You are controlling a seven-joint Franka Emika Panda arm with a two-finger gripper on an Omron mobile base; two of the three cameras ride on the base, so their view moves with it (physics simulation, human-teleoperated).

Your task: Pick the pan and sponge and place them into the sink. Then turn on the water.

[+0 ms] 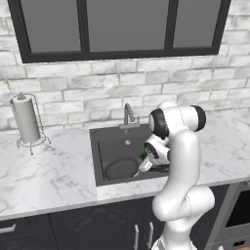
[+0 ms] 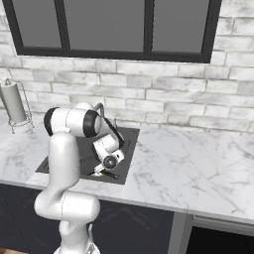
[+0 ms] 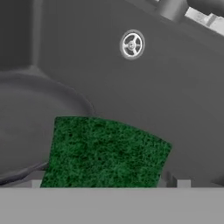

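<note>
The tool (image 1: 144,163) hangs low inside the sink (image 1: 99,161), jaws spread wide. The sponge (image 3: 105,153) sits right between the fingertips in the hand view, green side up, over the edge of the pan (image 1: 120,169); whether it rests on the pan or is just leaving the jaws I cannot tell.

The sponge looks light and soft: it would squash under a pinch and is easiest taken across its short sides. The pan, lying in the near left part of the basin, is likely stiff and heavier, with a smooth rim that may slip; its thin handle would be the surer hold, though the arm hides it in the left base view.

Both items appear to be in the basin, so the gooseneck faucet (image 1: 128,115) at the back rim is probably next. The drain (image 3: 131,44) lies between tool and faucet. On the counter (image 1: 49,171), a paper towel holder (image 1: 27,122) stands well apart to the left, out of the way.
</note>
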